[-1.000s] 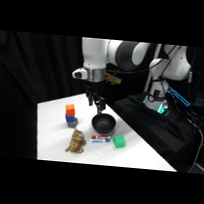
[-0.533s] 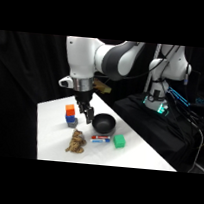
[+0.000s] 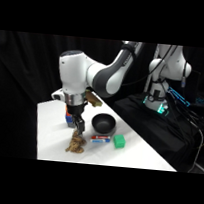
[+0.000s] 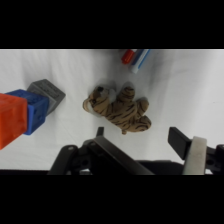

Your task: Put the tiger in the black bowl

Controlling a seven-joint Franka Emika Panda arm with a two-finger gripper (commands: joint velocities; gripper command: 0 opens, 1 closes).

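Progress: early stage, by the look of it; tiger (image 4: 118, 110) lying on the white surface (image 3: 52, 136), not yet gripped, not yet lifted; grasp, lift, carry and release all remaining.

Tiger: resting on its side near the front of the surface in the side view (image 3: 76, 143), striped back showing plainly in the wrist view, touching nothing else.

Black bowl: sitting upright and empty (image 3: 103, 123), just beyond and to the right of the toy in the side view, near but apart from it.

Claw: hanging directly over the tiger (image 3: 78, 126), fingers spread wide in the wrist view (image 4: 145, 142), holding nothing; toy lying just ahead of the gap between them.

Arm: reaching from its base at the upper right, bending at the elbow, wrist pointing straight down over the front left part of the surface.

Neighbours: red-and-blue marker (image 3: 101, 138) lying between toy and bowl; green cube (image 3: 118, 140) lying just right of the marker; stacked orange and blue blocks (image 4: 22, 117) standing behind the claw, a grey block (image 4: 48, 93) beneath them.

Next move, as a judgement: lowering further until the fingers are straddling the soft body, then closing.
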